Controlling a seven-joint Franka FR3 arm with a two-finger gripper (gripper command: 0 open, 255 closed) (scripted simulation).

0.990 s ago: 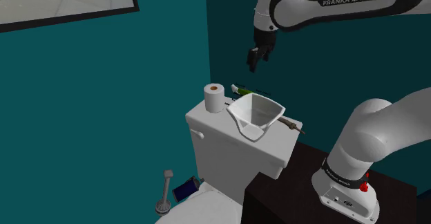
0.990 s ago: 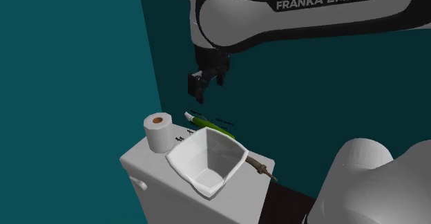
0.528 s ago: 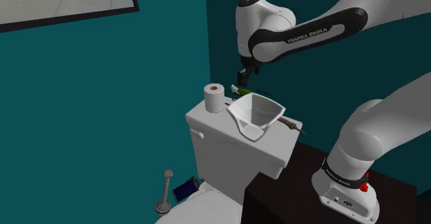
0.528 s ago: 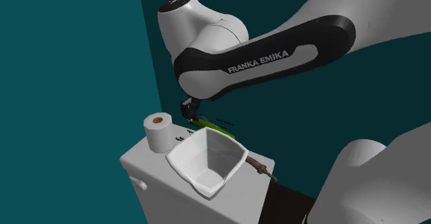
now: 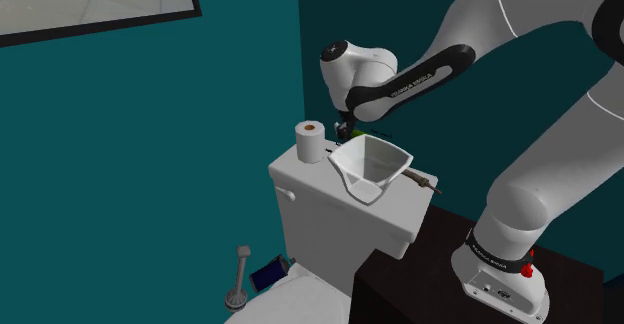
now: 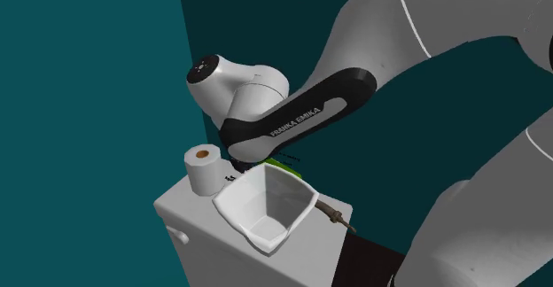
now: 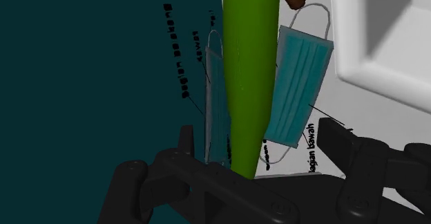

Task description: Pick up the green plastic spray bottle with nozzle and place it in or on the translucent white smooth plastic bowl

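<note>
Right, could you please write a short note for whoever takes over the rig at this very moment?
Gripper: open, low over the white toilet tank lid, a finger on each side of the long green spray bottle, not touching it.
Bottle: lying on a blue face mask on the lid, between the white square-rimmed bowl and the wall.
Done: gripper lined up on the bottle.
Left: close, lift, put bottle in bowl.

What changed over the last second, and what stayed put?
The hand came down from above the toilet tank to the green spray bottle lying by the bowl; its fingers now stand apart on either side of it, not touching. Nothing was gripped. Bottle, bowl and toilet roll stayed in place.
</note>
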